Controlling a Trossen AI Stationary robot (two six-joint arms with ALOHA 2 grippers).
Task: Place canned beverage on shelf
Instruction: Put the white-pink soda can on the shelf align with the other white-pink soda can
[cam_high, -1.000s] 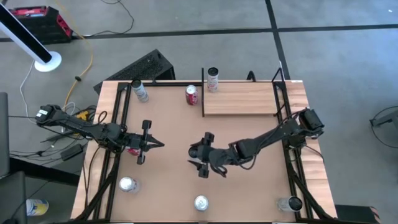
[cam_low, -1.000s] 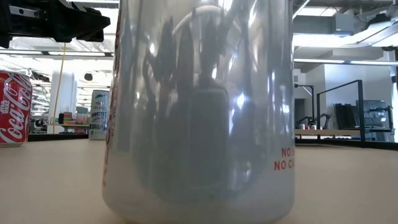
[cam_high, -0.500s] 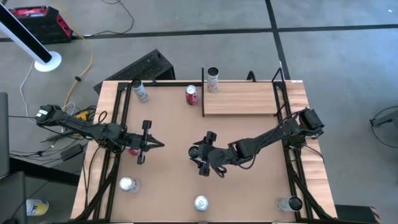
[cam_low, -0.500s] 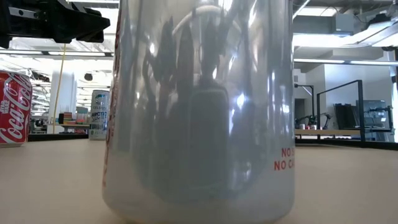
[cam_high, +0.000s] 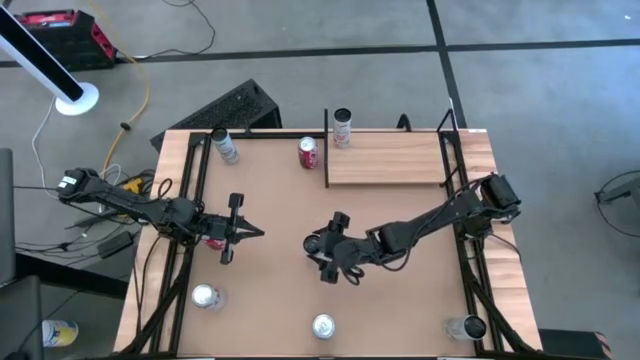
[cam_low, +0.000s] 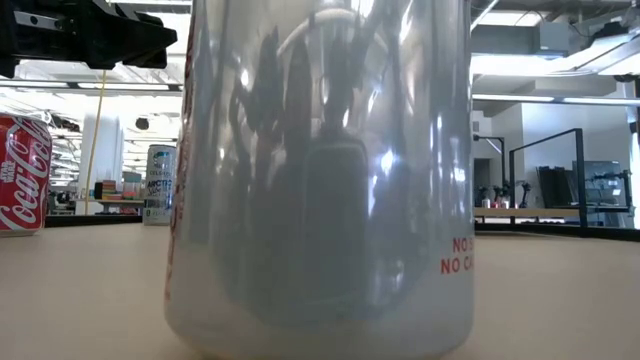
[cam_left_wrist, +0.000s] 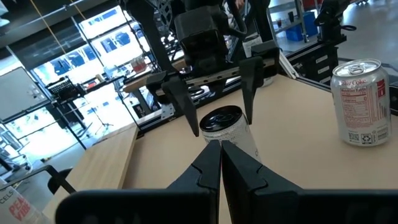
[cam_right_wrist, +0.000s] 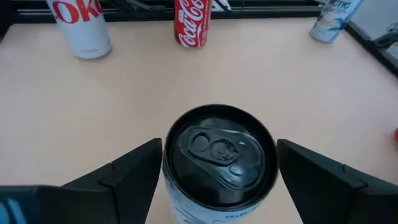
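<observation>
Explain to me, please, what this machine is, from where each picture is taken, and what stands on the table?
It is a robot with two dark arms at a wooden table. One camera looks down from above, one sits at table height, and one rides on each wrist.

In the picture from above, the left gripper, shut and empty, waits at the table's left side. The right gripper is open, with one finger on each side of a black-topped white can that stands in the table's middle; it has not yet closed.

Other cans stand around, among them a red cola can. A red-and-white can already stands on the pale wood-grain shelf plank. The table-height view is mostly blocked by one silver can.
</observation>
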